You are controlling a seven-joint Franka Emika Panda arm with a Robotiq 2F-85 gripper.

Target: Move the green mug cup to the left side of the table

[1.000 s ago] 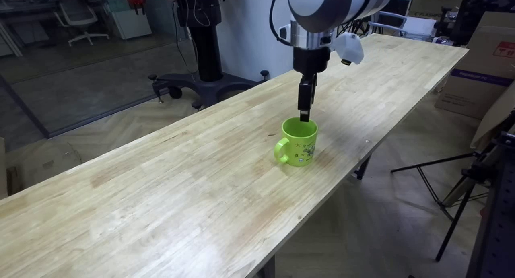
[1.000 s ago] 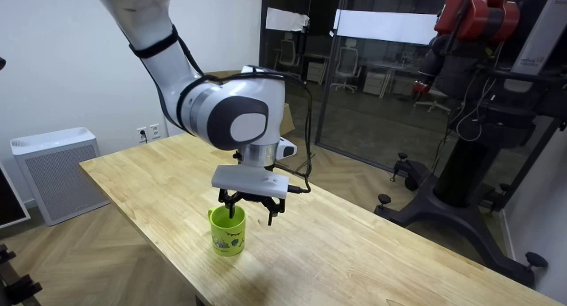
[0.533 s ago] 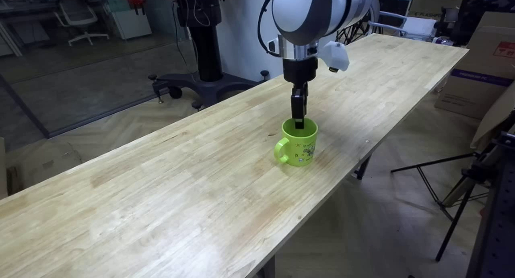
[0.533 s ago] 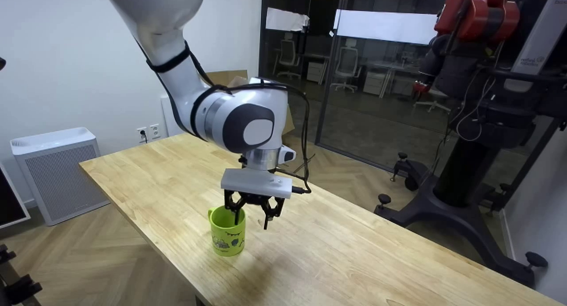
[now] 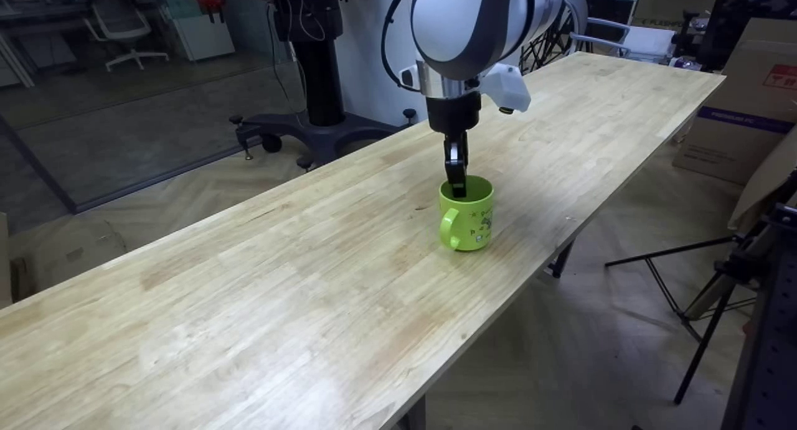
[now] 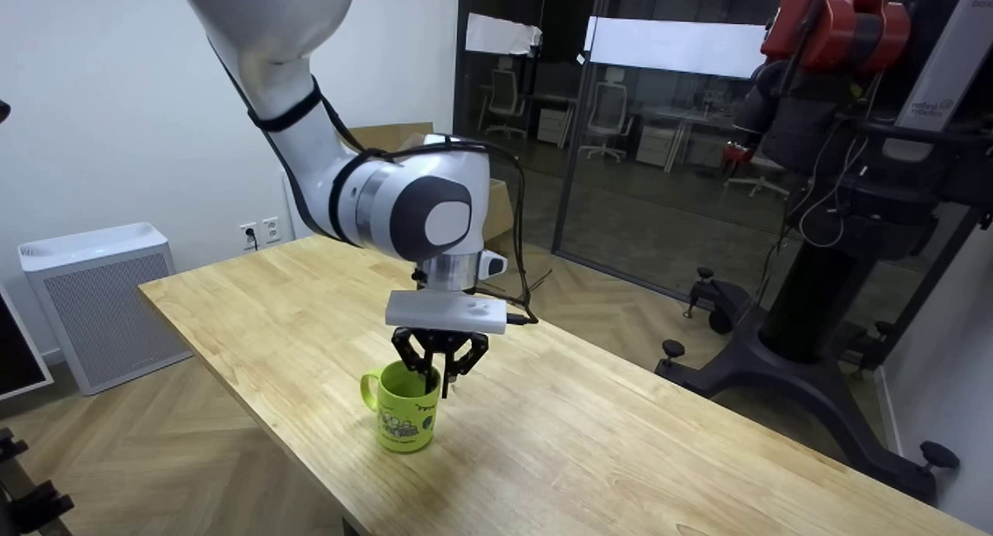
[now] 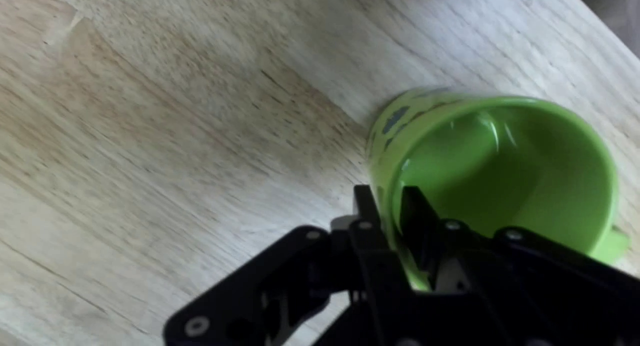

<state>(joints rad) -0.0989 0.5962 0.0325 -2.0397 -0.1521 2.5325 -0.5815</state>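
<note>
The lime-green mug cup (image 5: 476, 221) stands on the light wooden table (image 5: 280, 293), close to its long edge. Its loop handle (image 6: 369, 392) points away from my gripper (image 6: 437, 392) in an exterior view. In the wrist view the gripper (image 7: 387, 188) straddles the mug's wall: one of its fingers (image 7: 417, 213) reaches inside the cup (image 7: 555, 181), the other stays outside. The jaws are a narrow gap apart with the rim between them. Whether both press on the wall is unclear. I cannot tell whether the base rests flat.
A black wheeled robot base (image 5: 324, 122) stands on the floor along the table's far long side. Beyond the near edge are a tripod (image 5: 703, 330) and a cardboard box (image 5: 735, 106). A white air purifier (image 6: 108, 303) stands by the wall.
The gripper came down over the rim, and its jaws narrowed strongly around the wall. Within the last half second the mug shifted slightly toward the gripper and turned, its handle swinging with it.
</note>
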